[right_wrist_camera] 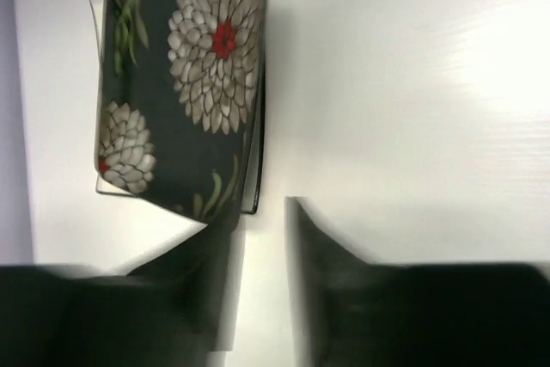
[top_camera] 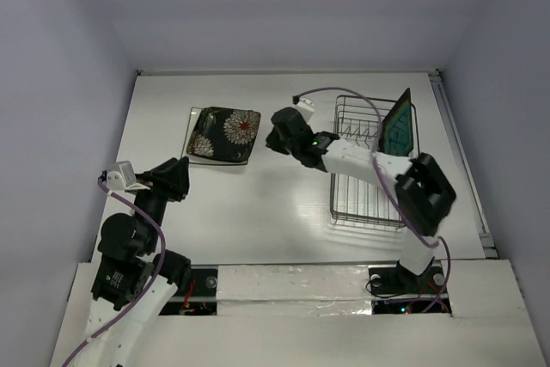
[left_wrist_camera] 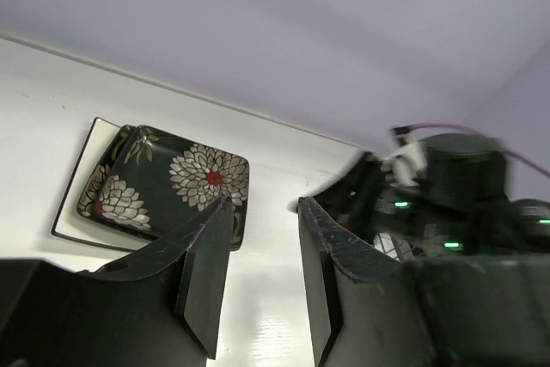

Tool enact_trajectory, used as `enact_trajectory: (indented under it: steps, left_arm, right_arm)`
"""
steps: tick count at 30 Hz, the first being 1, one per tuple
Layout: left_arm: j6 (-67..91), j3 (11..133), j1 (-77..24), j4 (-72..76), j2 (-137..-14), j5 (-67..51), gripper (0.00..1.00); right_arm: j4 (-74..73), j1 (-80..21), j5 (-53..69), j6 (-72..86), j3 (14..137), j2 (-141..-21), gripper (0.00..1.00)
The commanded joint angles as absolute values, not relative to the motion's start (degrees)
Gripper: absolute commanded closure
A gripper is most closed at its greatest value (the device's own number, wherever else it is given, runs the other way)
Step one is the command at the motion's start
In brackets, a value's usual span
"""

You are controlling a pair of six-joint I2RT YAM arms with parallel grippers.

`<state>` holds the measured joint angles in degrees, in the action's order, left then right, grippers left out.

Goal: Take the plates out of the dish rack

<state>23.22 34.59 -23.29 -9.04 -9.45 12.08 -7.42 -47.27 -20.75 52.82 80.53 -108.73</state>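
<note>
on the white table [top_camera: 275,212], upper left, flowered plate [top_camera: 225,133] lies on white plate [top_camera: 193,129], left claw [left_wrist_camera: 262,208] and right claw [right_wrist_camera: 262,205] both spread empty, so next i'd expect a pinch on the teal plate [top_camera: 398,126] upright in the rack [top_camera: 361,204].

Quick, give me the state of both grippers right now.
Left gripper: open, holding nothing.
Right gripper: open, holding nothing.

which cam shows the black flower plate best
Right wrist: the black flower plate fills the upper left, its pattern plain though slightly blurred. Left wrist shows it smaller and slanted, one corner behind the left gripper. Top external shows it whole but small.
</note>
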Motion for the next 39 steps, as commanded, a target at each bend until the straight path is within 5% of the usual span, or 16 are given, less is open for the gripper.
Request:
enact_trajectory:
  steps: [1,2,7,10,13,14,15,18,22,28,39]
  left_arm:
    - [23.1,34.8,-23.6,-6.5,-7.9,11.9,0.67]
    - [23.1,34.8,-23.6,-6.7,-7.6,11.9,0.67]
    - [23.3,35.3,-24.2,-8.2,-9.0,11.9,0.95]
    - [23.4,35.5,-24.2,-8.7,-10.2,11.9,1.00]
    - [23.6,35.7,-24.2,-9.1,-9.8,11.9,1.00]
    - [23.8,35.6,-24.8,-9.3,-9.7,11.9,1.00]
    - [23.8,35.6,-24.8,-9.5,-9.4,11.9,1.00]
    - [24.0,35.6,-25.5,-9.7,-9.6,11.9,0.92]
    - [23.9,35.6,-26.0,-9.5,-9.9,11.9,0.79]
    - [24.0,35.6,-26.5,-9.4,-9.7,11.9,0.73]
    - [24.0,35.6,-26.5,-9.1,-9.5,11.9,0.71]
  right_arm:
    - [-15.5,-45.5,-31.4,46.1,77.8,-94.8,0.75]
    - [-18.5,-44.7,-33.6,44.1,77.2,-92.2,1.00]
    - [-36.7,-31.8,-38.5,37.4,73.3,-73.1,1.00]
    - [-44.8,-24.1,-38.6,32.1,74.5,-66.7,1.00]
    - [-51.6,-20.1,-40.5,28.6,76.5,-63.5,0.73]
    - [-52.6,-17.1,-40.0,26.2,77.4,-63.3,0.48]
    - [-53.5,-15.5,-39.3,24.5,77.6,-63.5,0.36]
    - [-51.4,-8.0,-31.3,19.0,77.7,-62.8,0.24]
    - [-49.4,-3.3,-17.8,15.6,76.9,-66.2,0.26]
    - [-47.8,-3.3,-14.6,12.7,78.7,-74.4,0.32]
    - [-49.2,-3.3,-23.6,10.9,84.1,-83.0,0.49]
